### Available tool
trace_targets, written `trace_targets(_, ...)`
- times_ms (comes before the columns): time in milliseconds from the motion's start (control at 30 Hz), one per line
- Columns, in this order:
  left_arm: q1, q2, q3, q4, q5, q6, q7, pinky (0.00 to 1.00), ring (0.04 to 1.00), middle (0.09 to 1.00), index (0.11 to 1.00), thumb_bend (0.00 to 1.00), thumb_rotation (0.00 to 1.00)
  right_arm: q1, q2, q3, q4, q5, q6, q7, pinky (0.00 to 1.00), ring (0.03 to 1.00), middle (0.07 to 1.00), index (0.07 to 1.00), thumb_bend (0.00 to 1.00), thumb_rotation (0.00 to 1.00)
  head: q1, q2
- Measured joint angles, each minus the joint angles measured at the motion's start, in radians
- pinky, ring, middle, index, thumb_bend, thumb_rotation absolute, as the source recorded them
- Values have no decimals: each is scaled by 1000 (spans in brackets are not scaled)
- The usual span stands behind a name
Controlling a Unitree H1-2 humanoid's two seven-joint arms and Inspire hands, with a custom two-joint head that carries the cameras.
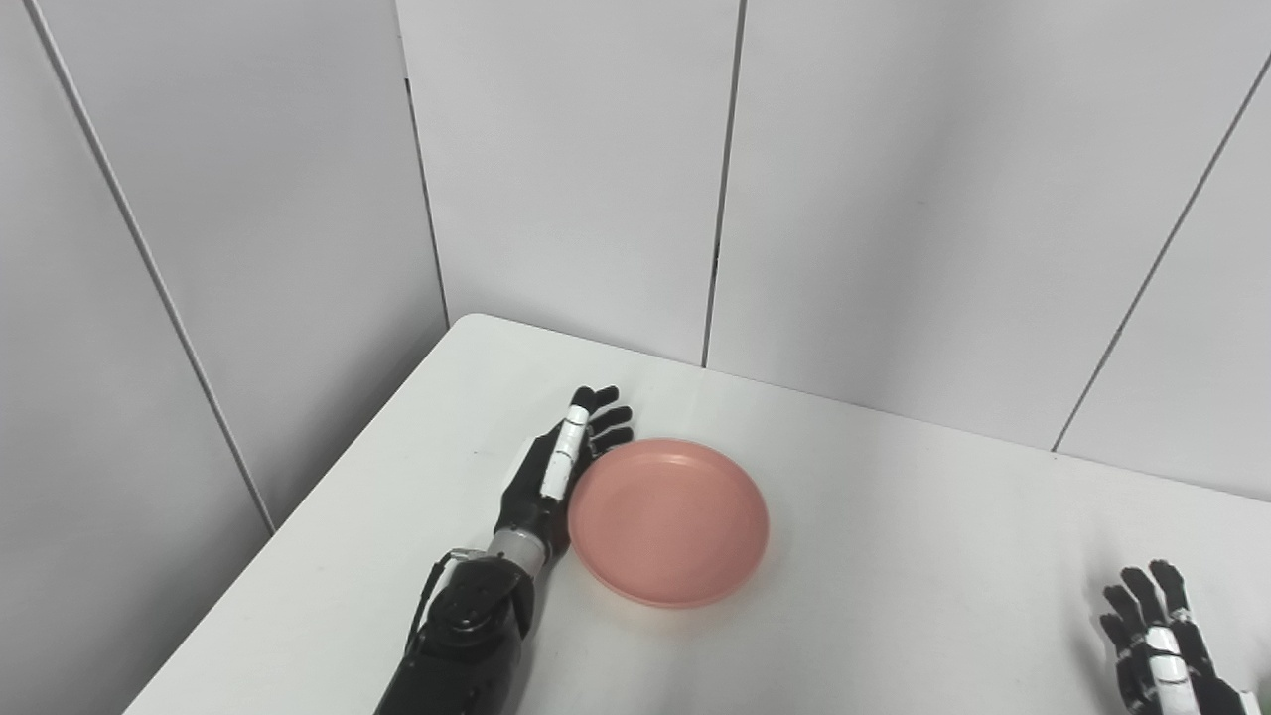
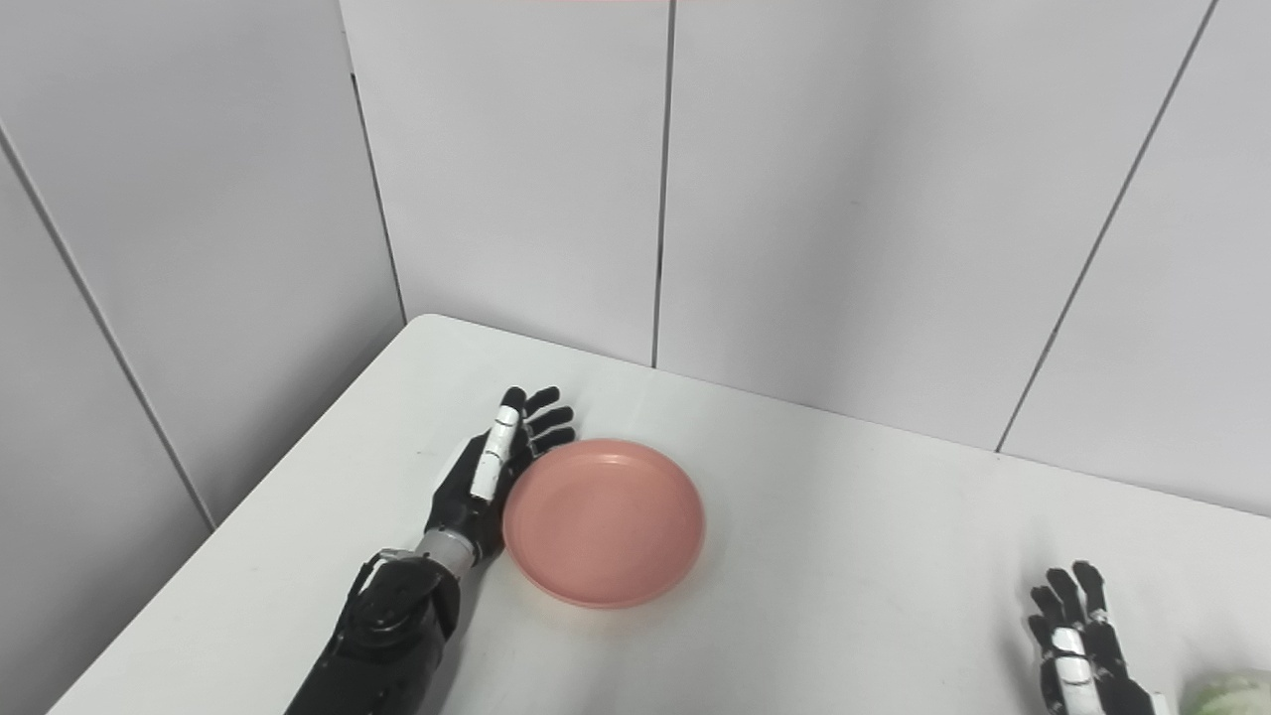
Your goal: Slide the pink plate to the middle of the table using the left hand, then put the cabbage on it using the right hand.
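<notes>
A round pink plate [image 1: 667, 520] lies on the white table [image 1: 894, 516], left of the table's middle. My left hand [image 1: 558, 467] is open, fingers straight and slightly spread, standing on edge against the plate's left rim. My right hand [image 1: 1157, 645] is open and empty, resting on the table at the bottom right. A pale green cabbage [image 2: 1229, 692] shows only as a sliver at the bottom right corner of the right eye view, just right of the right hand [image 2: 1077, 645].
Grey wall panels [image 1: 844, 199] close off the table at the back and left. The table's left edge [image 1: 298, 516] runs diagonally toward the back corner.
</notes>
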Motion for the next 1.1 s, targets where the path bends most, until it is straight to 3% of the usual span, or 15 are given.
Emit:
trace_targets(67, 7, -20, -22, -13, 20, -2, 0, 930, 888, 889, 889, 756, 990, 4, 0, 1, -6, 0, 6, -1, 1000, 975, 964, 993, 708, 741, -9, 6)
trace_targets(200, 27, -65, -68, -18, 41, -42, -6, 909, 884, 889, 893, 717, 981, 15, 7, 7, -23, -1, 14, -4, 1000, 974, 969, 1000, 661, 749, -18, 14)
trace_targets(300, 44, -102, -101, -18, 61, -77, -6, 895, 902, 911, 910, 707, 990, 21, 18, 12, -36, -7, 24, -17, 1000, 977, 975, 1000, 606, 761, -64, 34)
trace_targets(467, 83, -175, -129, -51, 57, -86, -28, 972, 939, 938, 937, 739, 987, 41, 26, 27, -77, -28, 59, -38, 1000, 981, 984, 1000, 626, 805, -139, 63)
trace_targets(600, 137, -198, -154, -112, 47, -64, -51, 990, 949, 949, 941, 746, 970, 56, 25, 39, -118, -71, 72, -52, 993, 940, 955, 988, 645, 802, -273, 109)
trace_targets(667, 160, -202, -159, -146, 27, -38, -63, 987, 960, 958, 948, 743, 942, 59, 26, 46, -122, -95, 72, -63, 978, 922, 944, 979, 671, 795, -273, 109)
trace_targets(867, 215, -227, -156, -229, -74, 46, -111, 981, 952, 950, 938, 717, 895, 68, 55, 82, -150, -145, 74, -89, 959, 912, 935, 968, 697, 761, -429, 164)
trace_targets(1100, 247, -232, -167, -265, -90, 71, -128, 989, 967, 963, 943, 728, 869, 75, 101, 103, -216, -176, 128, -131, 908, 898, 925, 955, 649, 701, -495, 192)
